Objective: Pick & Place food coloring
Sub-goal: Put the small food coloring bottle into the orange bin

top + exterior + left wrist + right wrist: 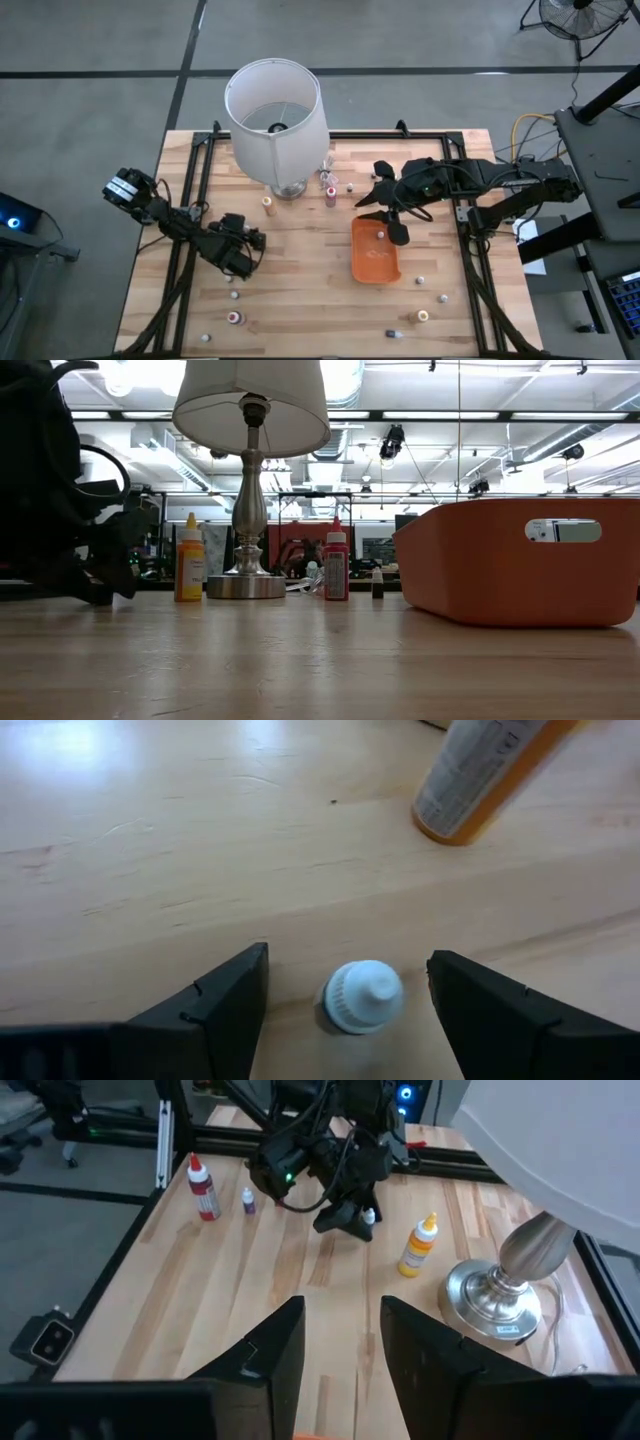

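Note:
The food coloring bottles stand scattered on the wooden table. My left gripper (254,250) is low at the table's left and open. Its fingers stand on either side of a tiny white-capped bottle (362,995) without touching it; the same bottle (368,1217) shows in the right wrist view. An orange bottle (268,205) and a red-capped one (330,195) stand upright near the lamp base. My right gripper (388,215) hangs open over the far end of the orange tray (375,255).
A big white lamp (275,110) stands at the table's far middle, its metal base (246,585) beside the two bottles. More small bottles dot the near edge (423,316) and the left near part (235,318). A black frame (200,160) runs round the table.

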Robot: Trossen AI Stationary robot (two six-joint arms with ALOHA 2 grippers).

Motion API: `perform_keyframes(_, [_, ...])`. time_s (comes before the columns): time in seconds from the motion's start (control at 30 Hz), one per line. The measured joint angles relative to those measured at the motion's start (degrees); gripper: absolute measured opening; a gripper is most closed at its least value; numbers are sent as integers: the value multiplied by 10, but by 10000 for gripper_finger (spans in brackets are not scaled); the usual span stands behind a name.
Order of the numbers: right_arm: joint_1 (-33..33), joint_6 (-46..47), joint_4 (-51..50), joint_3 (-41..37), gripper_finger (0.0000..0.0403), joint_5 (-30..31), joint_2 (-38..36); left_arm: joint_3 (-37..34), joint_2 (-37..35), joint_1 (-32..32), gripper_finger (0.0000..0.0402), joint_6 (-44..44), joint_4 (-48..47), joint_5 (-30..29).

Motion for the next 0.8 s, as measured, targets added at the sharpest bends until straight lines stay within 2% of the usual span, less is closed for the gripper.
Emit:
perform_keyframes(0.4, [0, 1, 21, 0, 126, 1, 0, 4, 0, 0, 241, 39, 23, 9])
perform_keyframes(0.8, [0, 16, 24, -1, 111, 1, 0, 4, -1, 0, 172, 12, 20, 20])
